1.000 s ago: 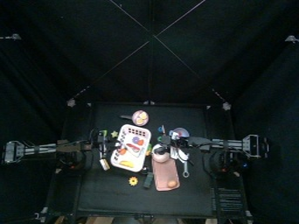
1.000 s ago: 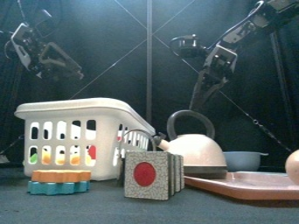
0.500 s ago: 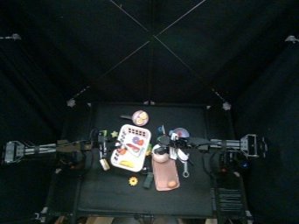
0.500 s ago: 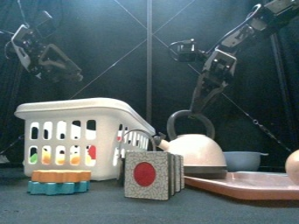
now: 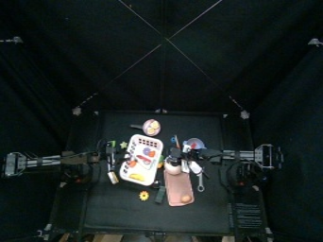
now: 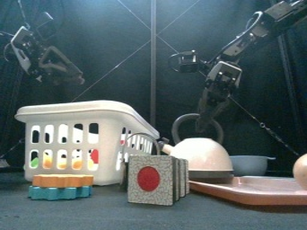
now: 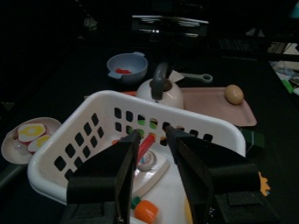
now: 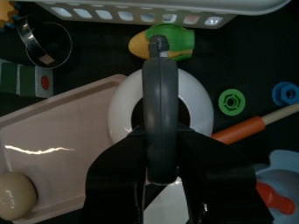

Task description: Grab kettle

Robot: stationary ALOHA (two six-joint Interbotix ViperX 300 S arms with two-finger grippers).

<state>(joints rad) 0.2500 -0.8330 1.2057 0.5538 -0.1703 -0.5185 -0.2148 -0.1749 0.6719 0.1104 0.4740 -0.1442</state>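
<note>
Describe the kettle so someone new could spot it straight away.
Start at the white laundry basket. Just right of it, behind the small block with a red dot, stands the kettle: a cream dome with a tall dark hoop handle, unlike the flat pink tray beside it.

Overhead looks straight down, front sits level at table height; both show the basket point(image 5: 142, 159).

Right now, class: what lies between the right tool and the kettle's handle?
Nothing. In the right wrist view, the right tool hangs open straight over the kettle handle, which sits between its jaws.
</note>
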